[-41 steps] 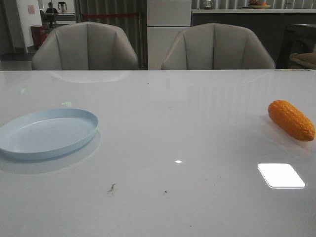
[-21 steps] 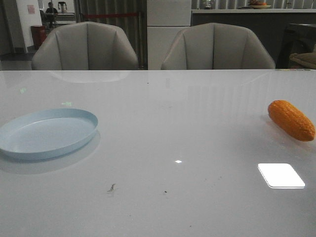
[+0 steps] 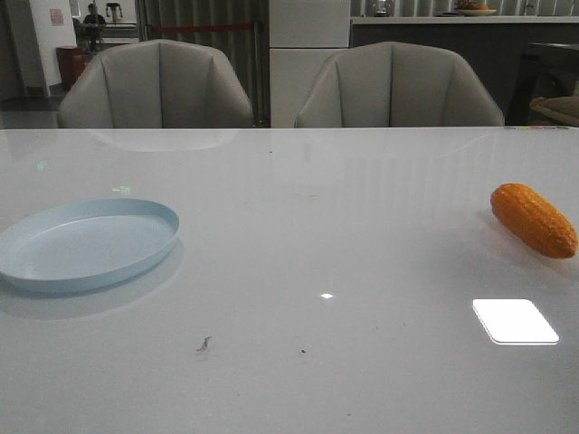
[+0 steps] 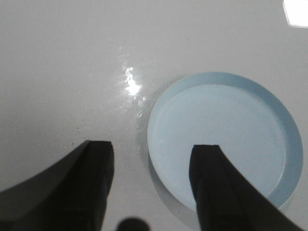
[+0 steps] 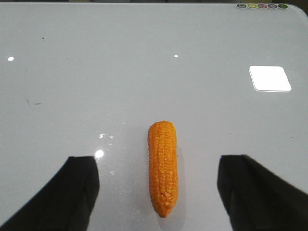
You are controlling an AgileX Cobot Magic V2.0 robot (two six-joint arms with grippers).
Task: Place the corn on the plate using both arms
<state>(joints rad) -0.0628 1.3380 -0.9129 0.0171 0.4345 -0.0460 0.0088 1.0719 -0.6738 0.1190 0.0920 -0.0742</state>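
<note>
Orange bumpy corn point(image 5: 163, 167) lying flat; left gripper point(image 4: 151, 185) part open, right gripper point(image 5: 159, 192) spread wide.

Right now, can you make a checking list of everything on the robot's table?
Surface: glossy white table, light glare, a few small dark specks.
Corn: orange corn lying at far right, apart from the plate.
Plate: pale blue plate at left, nothing on it.
Clutter: nothing seen.
Grippers: left gripper part open above the plate's edge; right gripper open, corn between its fingers, untouched.
Cables: nothing seen.
Surroundings: two grey chairs behind.
</note>
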